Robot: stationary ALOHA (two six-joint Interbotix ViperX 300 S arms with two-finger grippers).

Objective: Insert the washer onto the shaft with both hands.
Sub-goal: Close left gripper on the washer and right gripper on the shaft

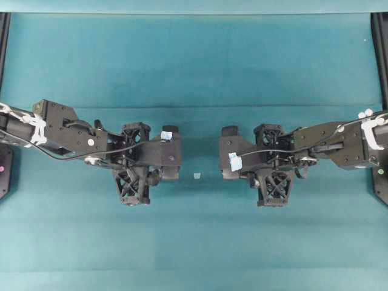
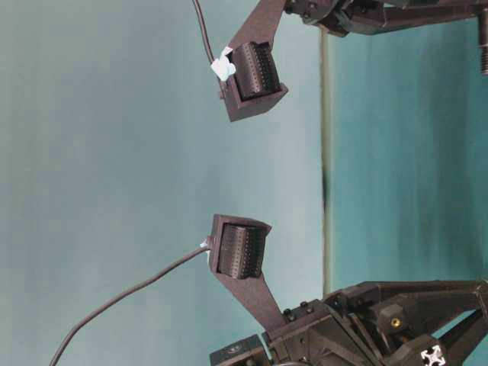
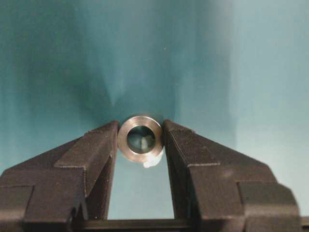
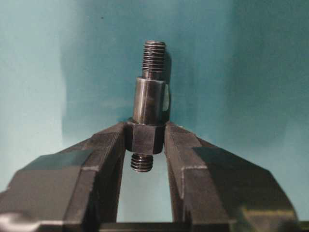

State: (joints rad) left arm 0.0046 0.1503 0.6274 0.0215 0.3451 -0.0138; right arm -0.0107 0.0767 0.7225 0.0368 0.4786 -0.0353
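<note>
My left gripper (image 1: 171,153) is shut on the washer (image 3: 140,138), a silver-grey ring pinched edge-on between the fingertips, its hole facing the wrist camera. My right gripper (image 1: 228,154) is shut on the shaft (image 4: 147,116), gripping its thick hexagonal middle. A threaded end and a smooth collar point away from the camera, and a short threaded stub points back. In the overhead view the two grippers face each other across a gap above the table, and both parts are hidden there by the fingers.
A tiny pale square scrap (image 1: 197,175) lies on the teal table (image 1: 194,73) below the gap between the grippers; it also shows behind the washer in the left wrist view (image 3: 152,160). Black frame rails (image 1: 381,54) stand at the table's sides.
</note>
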